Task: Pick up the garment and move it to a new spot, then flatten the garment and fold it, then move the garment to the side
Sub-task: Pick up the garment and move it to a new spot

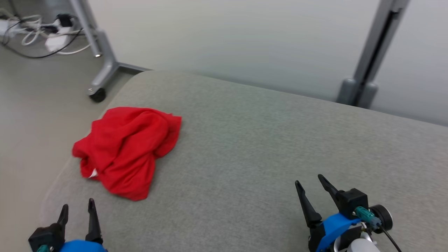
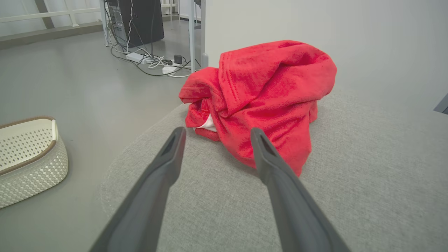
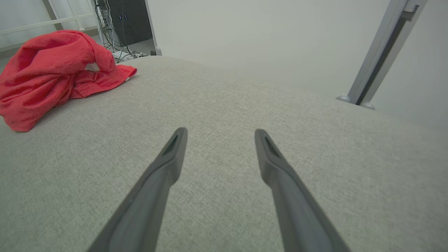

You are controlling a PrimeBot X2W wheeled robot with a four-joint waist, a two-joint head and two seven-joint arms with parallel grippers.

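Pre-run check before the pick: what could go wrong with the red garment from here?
1. The red garment lies bunched near the left edge of the grey surface; a sloppy drag might tip it onto the floor.
2. The open left gripper could pinch several folded layers at once, complicating flattening.

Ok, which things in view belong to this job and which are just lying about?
Job:
red garment, crumpled near the left edge of the grey table
left gripper and right gripper, both open, apart from it

Lying about:
white basket on the floor
power strip and cables
wheeled stand leg
dark computer case
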